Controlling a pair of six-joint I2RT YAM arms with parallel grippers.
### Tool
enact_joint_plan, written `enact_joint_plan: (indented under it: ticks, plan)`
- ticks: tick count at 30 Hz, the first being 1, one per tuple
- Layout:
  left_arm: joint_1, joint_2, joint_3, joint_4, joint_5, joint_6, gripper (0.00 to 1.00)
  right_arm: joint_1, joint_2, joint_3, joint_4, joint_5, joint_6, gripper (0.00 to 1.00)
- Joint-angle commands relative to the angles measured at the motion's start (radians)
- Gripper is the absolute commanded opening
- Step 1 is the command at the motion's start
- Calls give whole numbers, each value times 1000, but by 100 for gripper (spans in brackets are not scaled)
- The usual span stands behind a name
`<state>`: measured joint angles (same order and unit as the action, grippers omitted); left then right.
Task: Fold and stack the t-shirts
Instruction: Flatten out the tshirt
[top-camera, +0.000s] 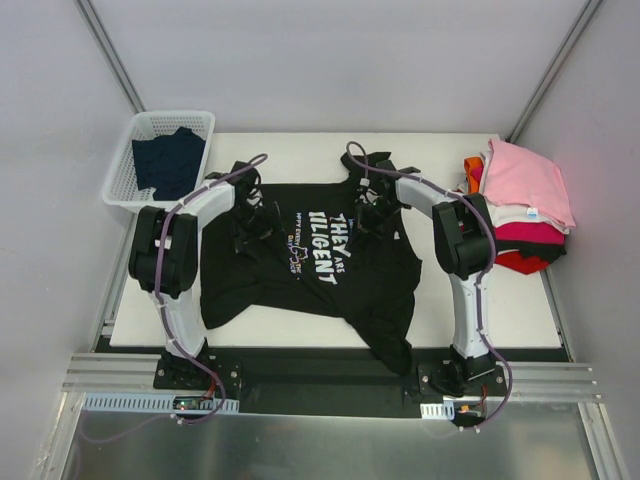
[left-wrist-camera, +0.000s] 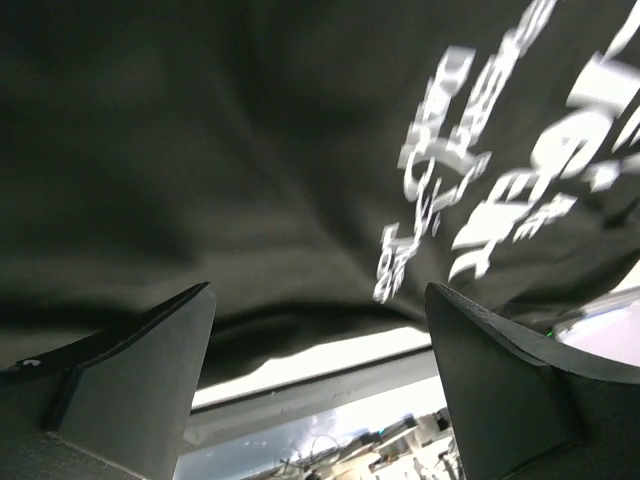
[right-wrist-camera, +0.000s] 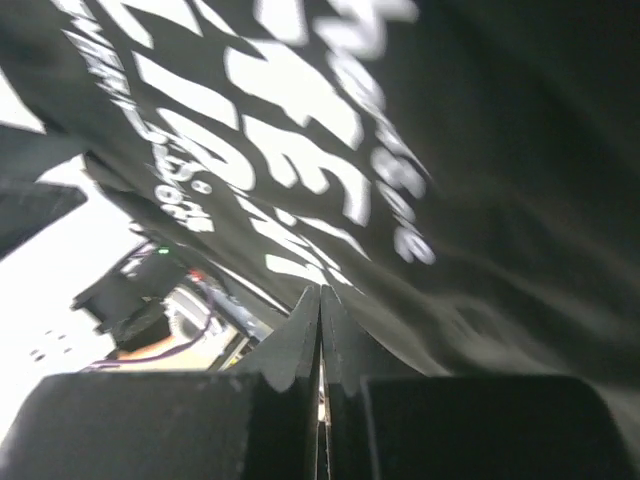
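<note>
**benchrat:** White table (top-camera: 300, 150) inside a plain grey-walled booth, both arms bolted at the near edge. Where's the shirt at?

**foldbot_fan:** The black t-shirt (top-camera: 310, 260) is laid out flat-ish in the middle of the table, white lettering (top-camera: 325, 248) facing up. One sleeve droops over the near edge, close to the right arm's base. Bit rumpled on that side.

**benchrat:** And the grippers?

**foldbot_fan:** Left gripper (top-camera: 250, 218) is over the shirt's lower part, fingers (left-wrist-camera: 150, 370) spread wide with nothing between them, just black cloth beyond. Right gripper (top-camera: 375, 215) is over the right side of the chest, jaws pressed right together in the wrist view (right-wrist-camera: 320, 295). Honestly can't tell whether any cloth is pinched in there.

**benchrat:** Other tees?

**foldbot_fan:** A stack (top-camera: 520, 215) sits at the far right edge of the table: pink tee (top-camera: 525, 178) on top, then white, magenta and red below, orange peeking out at the back. A dark navy tee (top-camera: 168, 162) lies in the white basket (top-camera: 128, 150) at the far left corner, well apart from the black one.
</note>
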<state>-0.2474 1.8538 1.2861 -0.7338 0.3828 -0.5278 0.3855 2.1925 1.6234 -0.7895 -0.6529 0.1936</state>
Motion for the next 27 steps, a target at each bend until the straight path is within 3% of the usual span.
enact_joint_plan:
  ticks: [1, 11, 27]
  plan:
    - [40, 106, 187, -38, -28, 40, 86, -14, 71, 114, 62, -138, 23, 1]
    - [77, 412, 628, -165, -1, 78, 88, -108, 230, 314, 91, -185, 116, 1]
    - [79, 637, 929, -202, 163, 106, 89, -269, 236, 336, 248, -110, 192, 1]
